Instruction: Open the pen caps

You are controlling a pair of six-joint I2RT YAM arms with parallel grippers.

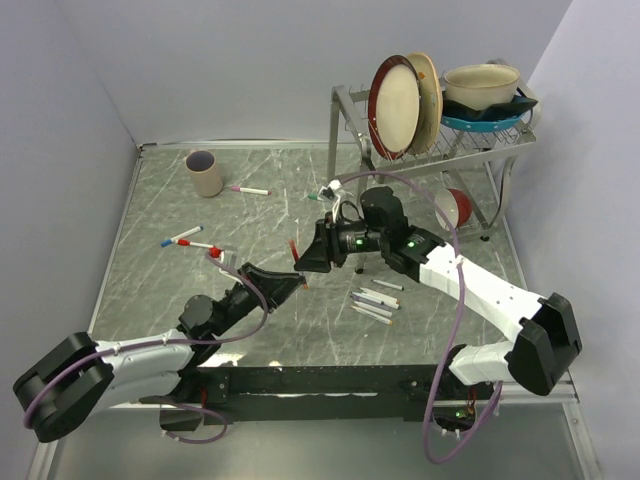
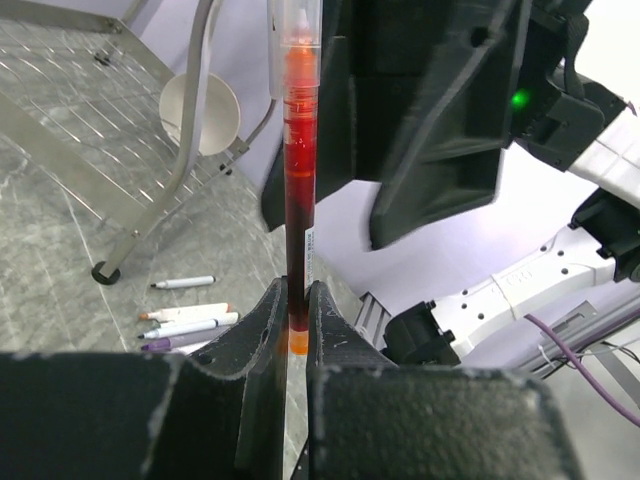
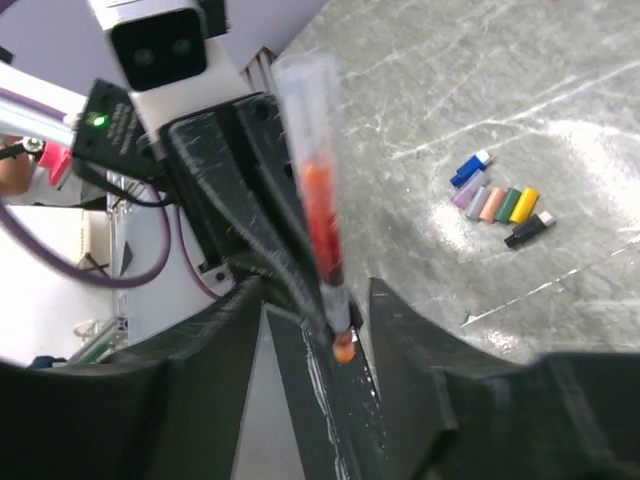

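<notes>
My left gripper (image 1: 290, 282) is shut on a pen with a red-orange barrel (image 2: 298, 190), gripped near its orange lower end (image 2: 297, 343). The pen's other end is a clear sleeve with orange inside (image 2: 296, 40), and it reaches up to my right gripper. My right gripper (image 1: 308, 258) is open. Its jaws stand on either side of the pen (image 3: 322, 230) without touching it. Several loose pen caps (image 3: 497, 203) in blue, purple, pink, green, yellow and black lie in a row on the table in the right wrist view.
Several uncapped white pens (image 1: 375, 300) lie right of centre. Capped pens lie at the left (image 1: 185, 238) and back (image 1: 250, 189). A beige cup (image 1: 204, 172) stands back left. A metal dish rack (image 1: 430, 130) with plates and a red-white bowl (image 1: 455, 208) are back right.
</notes>
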